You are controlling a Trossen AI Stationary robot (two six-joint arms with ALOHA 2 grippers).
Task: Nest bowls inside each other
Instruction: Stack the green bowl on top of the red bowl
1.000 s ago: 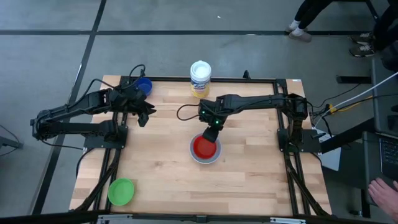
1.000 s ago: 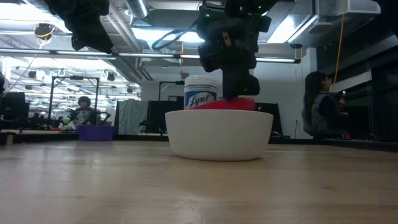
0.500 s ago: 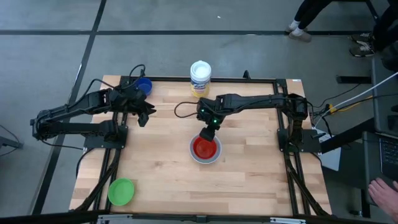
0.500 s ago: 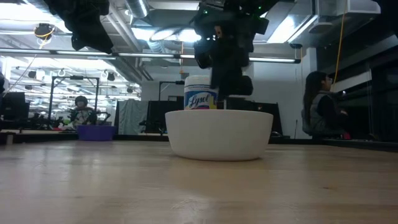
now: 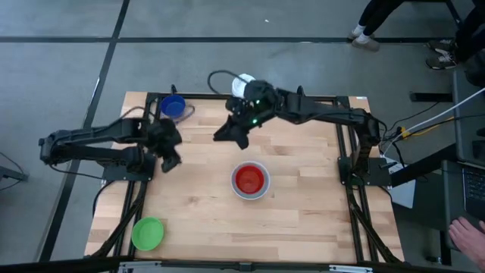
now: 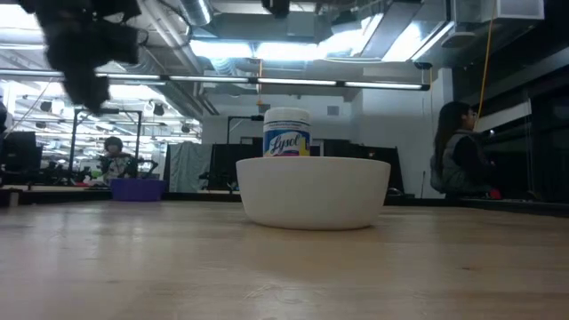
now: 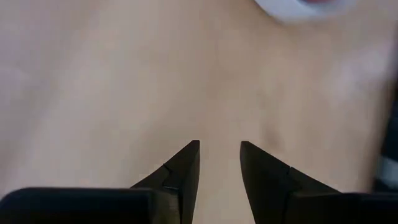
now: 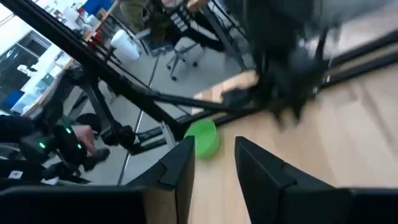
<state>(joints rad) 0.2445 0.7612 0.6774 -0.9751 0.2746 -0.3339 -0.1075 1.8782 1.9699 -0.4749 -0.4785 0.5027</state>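
Observation:
A red bowl (image 5: 250, 180) sits nested inside the white bowl (image 5: 262, 191) at the table's middle; the low view shows only the white bowl (image 6: 313, 191). A dark blue bowl (image 5: 173, 106) rests at the far left and a green bowl (image 5: 148, 233) at the near left corner. My right gripper (image 5: 226, 136) hangs high above the table, left of and beyond the white bowl, open and empty (image 8: 214, 155). My left gripper (image 5: 170, 161) hovers left of the white bowl, pointing steeply down, open over bare wood (image 7: 219, 155).
A white canister with a yellow label (image 6: 287, 133) stands at the far edge behind the white bowl, partly under my right arm (image 5: 303, 110). People stand in the room beyond the table. Bare wood lies between the green bowl and the white bowl.
My right gripper has left the red bowl, which has dropped below the white bowl's rim, and has risen high, swinging toward the far left and tipping toward level. My left gripper has gone down and toward the near edge, tipping further downward.

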